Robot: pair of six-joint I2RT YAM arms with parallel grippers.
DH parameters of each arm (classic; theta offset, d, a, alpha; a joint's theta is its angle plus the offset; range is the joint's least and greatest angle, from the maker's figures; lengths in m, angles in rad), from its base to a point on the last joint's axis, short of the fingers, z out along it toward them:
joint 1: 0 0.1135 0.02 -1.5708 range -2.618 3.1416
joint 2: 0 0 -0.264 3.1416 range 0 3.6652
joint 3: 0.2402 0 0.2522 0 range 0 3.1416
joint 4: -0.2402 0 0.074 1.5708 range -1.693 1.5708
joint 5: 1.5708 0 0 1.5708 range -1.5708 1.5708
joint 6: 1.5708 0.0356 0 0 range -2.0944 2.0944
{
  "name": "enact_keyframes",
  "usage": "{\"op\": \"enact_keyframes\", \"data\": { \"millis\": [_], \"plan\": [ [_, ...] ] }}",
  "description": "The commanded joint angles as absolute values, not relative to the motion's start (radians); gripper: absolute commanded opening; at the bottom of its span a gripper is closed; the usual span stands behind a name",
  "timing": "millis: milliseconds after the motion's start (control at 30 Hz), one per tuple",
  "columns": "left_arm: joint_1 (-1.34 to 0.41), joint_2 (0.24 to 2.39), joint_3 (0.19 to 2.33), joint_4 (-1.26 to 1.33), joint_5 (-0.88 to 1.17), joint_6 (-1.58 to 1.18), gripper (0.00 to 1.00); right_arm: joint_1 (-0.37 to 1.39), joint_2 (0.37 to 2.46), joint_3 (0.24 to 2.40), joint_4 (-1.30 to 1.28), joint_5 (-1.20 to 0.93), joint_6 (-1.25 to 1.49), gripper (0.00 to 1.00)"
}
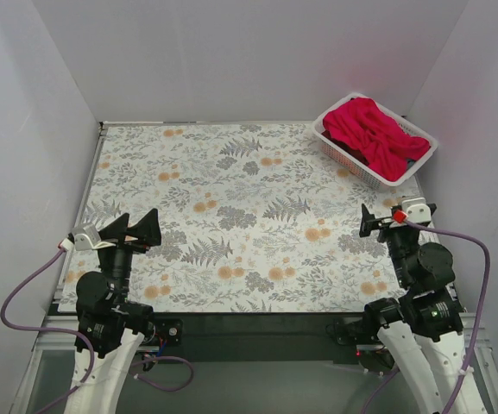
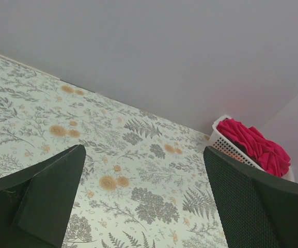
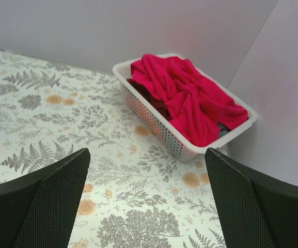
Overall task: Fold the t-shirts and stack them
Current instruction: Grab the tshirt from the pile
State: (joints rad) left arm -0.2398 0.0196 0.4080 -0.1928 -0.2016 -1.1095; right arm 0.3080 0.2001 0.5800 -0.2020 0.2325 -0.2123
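Left hand (image 1: 141, 221) and right hand (image 1: 380, 217) both spread open, empty, above floral-print bench (image 1: 231, 190) | crumpled crimson-red cloth t-shirt (image 1: 374, 134) heaped in white plastic mesh basket (image 1: 339, 155), ahead of right hand, well apart from left | looks soft, light, limp: I'd pinch a raised top fold.

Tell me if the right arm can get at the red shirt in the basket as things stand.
Probably yes. The right gripper is open and faces the red shirt, which lies heaped on top of the white basket, above its rim. Nothing stands on the table between them.
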Motion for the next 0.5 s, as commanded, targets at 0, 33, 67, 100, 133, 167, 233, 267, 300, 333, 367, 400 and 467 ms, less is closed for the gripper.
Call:
{"op": "enact_keyframes", "data": {
  "millis": [0,33,67,100,133,167,233,267,300,333,367,400,467],
  "plan": [
    [-0.244,0.002,0.394,-0.184,-0.213,-1.126,0.98,0.313,0.290,0.629,-0.158,0.227,-0.167,0.98],
    [-0.245,0.003,0.394,-0.189,-0.216,-1.132,0.98,0.311,0.346,0.638,-0.155,0.209,-0.164,0.98],
    [-0.247,0.003,0.393,-0.190,-0.221,-1.137,0.98,0.313,0.379,0.647,-0.152,0.201,-0.158,0.98],
    [-0.248,0.002,0.391,-0.193,-0.219,-1.140,0.98,0.311,0.414,0.675,-0.143,0.189,-0.152,0.98],
    [-0.249,-0.026,0.390,-0.193,-0.219,-1.143,0.98,0.313,0.492,0.692,-0.140,0.169,-0.135,0.98],
    [-0.250,-0.031,0.390,-0.195,-0.221,-1.143,0.98,0.313,0.535,0.712,-0.134,0.170,-0.120,0.98],
    [-0.253,-0.054,0.390,-0.195,-0.222,-1.137,0.98,0.311,0.669,0.785,-0.133,0.172,-0.053,0.98],
    [-0.253,-0.061,0.388,-0.195,-0.222,-1.132,0.98,0.311,0.714,0.810,-0.133,0.158,-0.038,0.98],
    [-0.253,-0.075,0.388,-0.196,-0.230,-1.131,0.98,0.311,0.754,0.830,-0.133,0.156,-0.023,0.98],
    [-0.256,-0.078,0.390,-0.201,-0.232,-1.129,0.98,0.313,0.832,0.875,-0.135,0.193,0.003,0.98],
    [-0.258,-0.083,0.388,-0.202,-0.233,-1.127,0.98,0.311,0.871,0.896,-0.133,0.234,0.033,0.98],
    [-0.259,-0.089,0.390,-0.204,-0.233,-1.127,0.98,0.310,0.906,0.919,-0.132,0.282,0.053,0.98],
    [-0.267,-0.095,0.391,-0.207,-0.232,-1.129,0.98,0.296,1.012,0.989,-0.127,0.388,0.074,0.98]
  ]
}}
